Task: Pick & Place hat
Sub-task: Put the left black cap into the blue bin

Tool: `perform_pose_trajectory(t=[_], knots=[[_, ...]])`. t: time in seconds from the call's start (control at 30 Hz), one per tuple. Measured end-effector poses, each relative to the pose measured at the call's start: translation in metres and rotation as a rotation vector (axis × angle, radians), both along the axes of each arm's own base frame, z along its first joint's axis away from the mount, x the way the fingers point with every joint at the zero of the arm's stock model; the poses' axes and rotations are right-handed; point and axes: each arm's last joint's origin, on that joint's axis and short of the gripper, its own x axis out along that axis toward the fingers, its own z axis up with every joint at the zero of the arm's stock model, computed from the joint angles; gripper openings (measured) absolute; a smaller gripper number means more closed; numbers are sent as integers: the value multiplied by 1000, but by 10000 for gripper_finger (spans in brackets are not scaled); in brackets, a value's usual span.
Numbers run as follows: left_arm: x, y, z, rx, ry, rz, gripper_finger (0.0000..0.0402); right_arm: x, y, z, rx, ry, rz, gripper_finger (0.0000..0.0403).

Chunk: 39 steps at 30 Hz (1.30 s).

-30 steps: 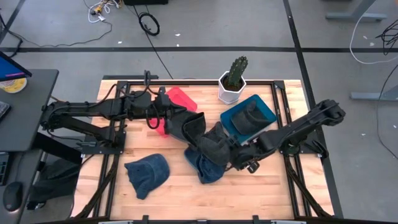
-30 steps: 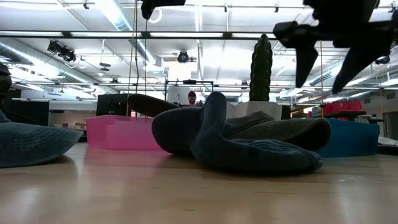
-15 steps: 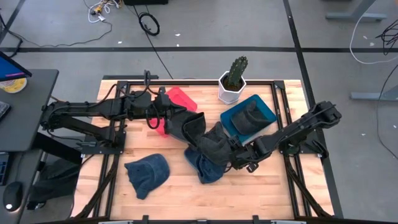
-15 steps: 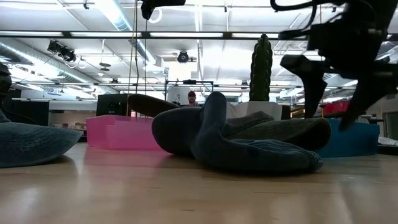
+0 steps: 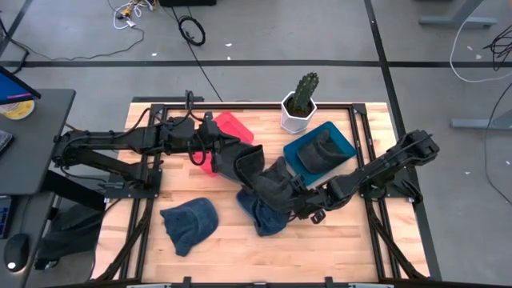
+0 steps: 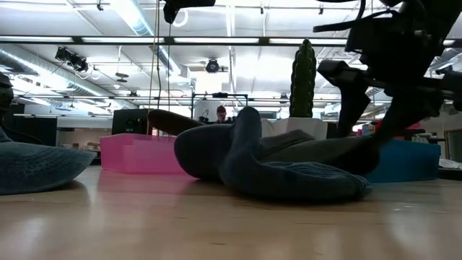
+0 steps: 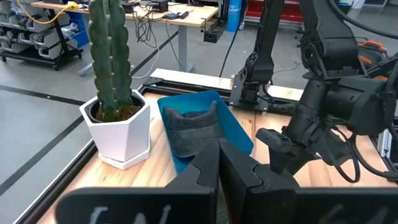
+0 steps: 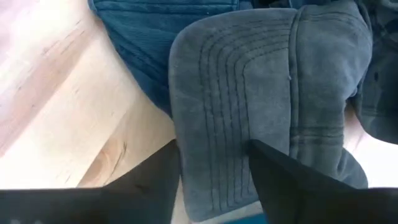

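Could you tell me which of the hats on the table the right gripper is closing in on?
The grey hat topping the middle pile: the right gripper straddles its brim. The blue hat lies alone near the left front, and another sits in the blue bin.

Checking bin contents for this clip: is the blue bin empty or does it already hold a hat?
Not empty. The blue bin beside the cactus holds a dark hat standing up inside it.

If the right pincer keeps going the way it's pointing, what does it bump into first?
The grey cap's brim, almost surely. The right pincer already has a finger on each side of that brim, in the pile of hats mid-table. Right behind the brim lies a blue corduroy hat.
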Motion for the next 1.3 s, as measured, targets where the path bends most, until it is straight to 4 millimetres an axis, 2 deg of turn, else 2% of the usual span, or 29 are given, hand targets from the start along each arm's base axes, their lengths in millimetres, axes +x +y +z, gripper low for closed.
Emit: perform_pose_trajectory(t=[0.3,0.37,0.5,0.67,0.9,1.13,1.3], knots=[[0,0,0,-17,-4,5,12,0,-1,2,-51,-10,26,27],[0,0,0,-17,-4,5,12,-1,-2,5,-74,-16,38,13],[0,0,0,-17,-4,5,12,-5,-5,17,-126,-54,53,12],[0,0,0,-16,-4,4,12,-9,-7,54,-144,-98,89,3],[0,0,0,15,5,-4,12,-12,-11,119,-199,-223,66,1],[0,0,0,18,5,-5,12,-11,-18,174,-283,-353,-47,1],[0,0,0,18,5,-5,12,-21,-28,208,-259,-417,-243,0]])
